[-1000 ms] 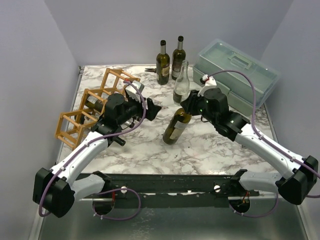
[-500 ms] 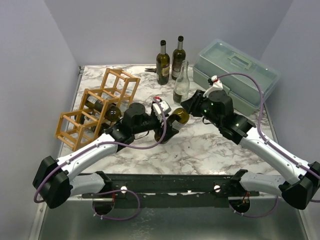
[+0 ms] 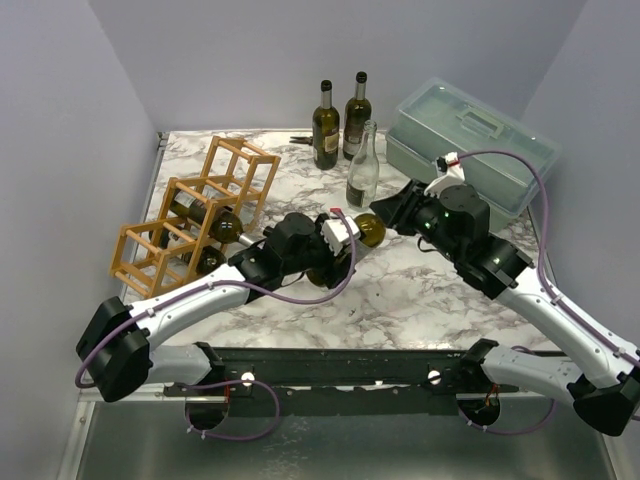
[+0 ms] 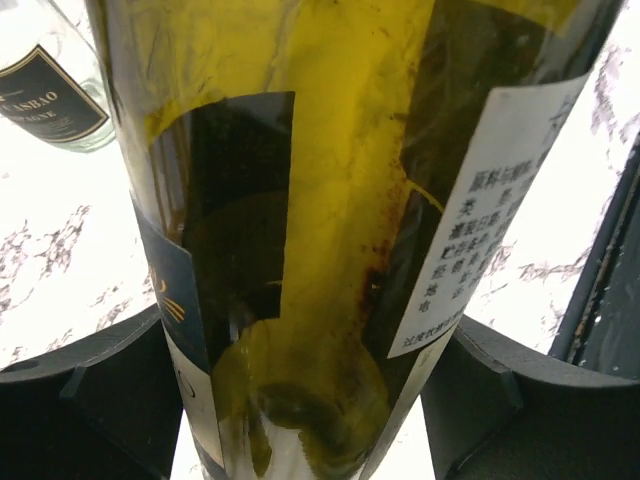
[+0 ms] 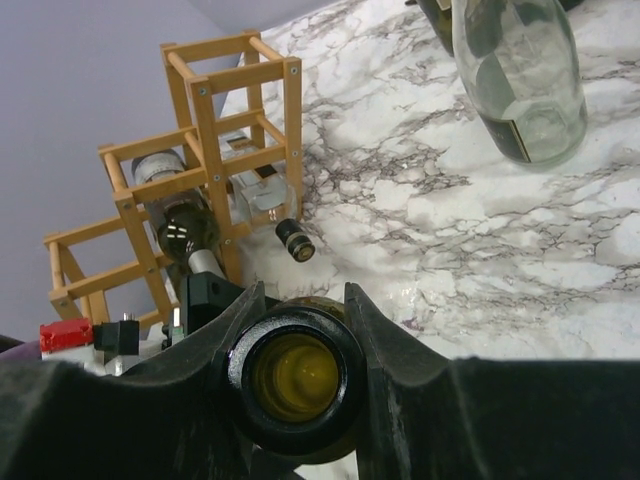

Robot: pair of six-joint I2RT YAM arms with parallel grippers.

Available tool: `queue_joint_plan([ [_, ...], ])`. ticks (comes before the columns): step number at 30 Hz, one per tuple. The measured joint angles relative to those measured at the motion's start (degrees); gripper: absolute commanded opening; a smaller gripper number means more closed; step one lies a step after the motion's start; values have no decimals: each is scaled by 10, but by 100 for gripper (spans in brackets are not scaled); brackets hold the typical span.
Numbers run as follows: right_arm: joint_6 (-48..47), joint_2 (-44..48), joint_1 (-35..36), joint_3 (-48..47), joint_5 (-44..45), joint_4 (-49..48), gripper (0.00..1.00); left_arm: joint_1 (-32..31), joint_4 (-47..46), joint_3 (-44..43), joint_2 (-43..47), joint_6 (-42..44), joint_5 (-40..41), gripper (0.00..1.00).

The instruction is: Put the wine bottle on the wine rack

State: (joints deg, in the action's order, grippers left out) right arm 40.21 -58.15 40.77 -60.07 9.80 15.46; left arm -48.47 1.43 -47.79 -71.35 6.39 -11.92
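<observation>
Entry: I am pinching the wine bottle (image 3: 366, 231) with both claws. My left gripper (image 3: 338, 248) is clamping its labelled body, with the fingers (image 4: 95, 400) pressing on either side. My right gripper (image 5: 300, 310) is gripping its narrow neck. The bottle is lying tilted at the centre of the top view, over the marble table (image 3: 420, 300). It is sitting right of the wine rack (image 3: 165, 190) and apart from it. Racked bottles (image 3: 205, 222) are occupying cells at centre left. A clear bottle (image 3: 362, 165) is standing just above centre.
</observation>
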Motion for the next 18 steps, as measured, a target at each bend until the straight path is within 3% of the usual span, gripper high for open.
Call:
queue_joint_plan([
  [1, 0, 3, 0, 2, -1, 2, 8, -2, 3, -1, 0, 2, 4, 9],
  [2, -1, 7, 0, 6, -3, 2, 21, -3, 6, -1, 1, 9, 9, 0],
  [6, -21, 28, 0, 21, -29, 5, 54, -8, 18, 0, 13, 43, 27, 0],
  [9, -62, 43, 0, 21, -45, 18, 72, -11, 31, 6, 28, 70, 53, 0],
  [14, -156, 53, 0, 0, -47, 92, 88, -34, 63, 10, 41, 120, 96, 0],
  [18, -236, 52, 0, -44, -49, 163, 91, -71, 84, 11, 41, 160, 124, 0],
])
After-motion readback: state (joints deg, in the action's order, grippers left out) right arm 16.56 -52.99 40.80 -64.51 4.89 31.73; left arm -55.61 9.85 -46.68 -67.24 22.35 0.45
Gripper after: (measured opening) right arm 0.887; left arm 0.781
